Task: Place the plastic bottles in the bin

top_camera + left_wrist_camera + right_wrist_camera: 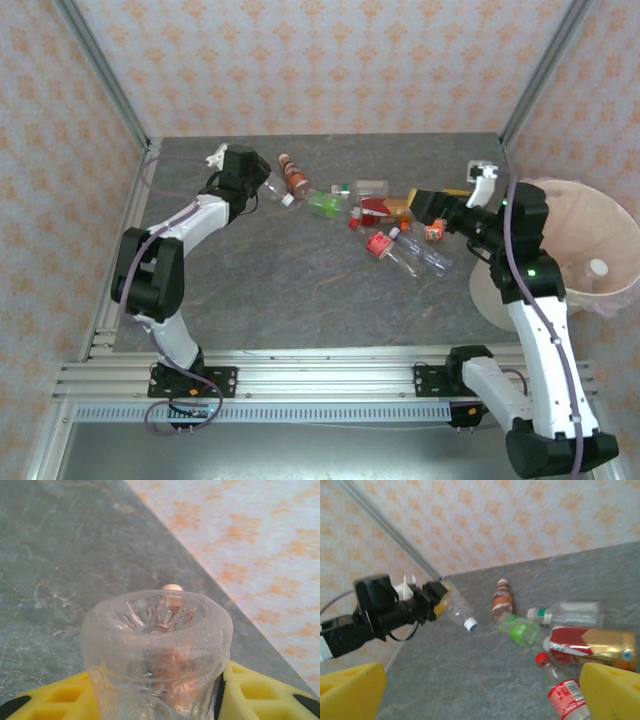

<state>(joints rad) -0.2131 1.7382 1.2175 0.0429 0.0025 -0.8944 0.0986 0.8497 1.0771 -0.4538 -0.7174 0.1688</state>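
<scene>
- One small clear white-capped plastic bottle (273,190) sits clamped base-first in the left gripper (250,182), well apart from the large round beige bin (600,225), likely ready for carrying over.
- That arm stretches low, far from the bin.
- Right gripper (480,692) hovers near the bin, fingers spread, empty.

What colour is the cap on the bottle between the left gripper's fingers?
White; the cap shows best in the right wrist view.
</scene>
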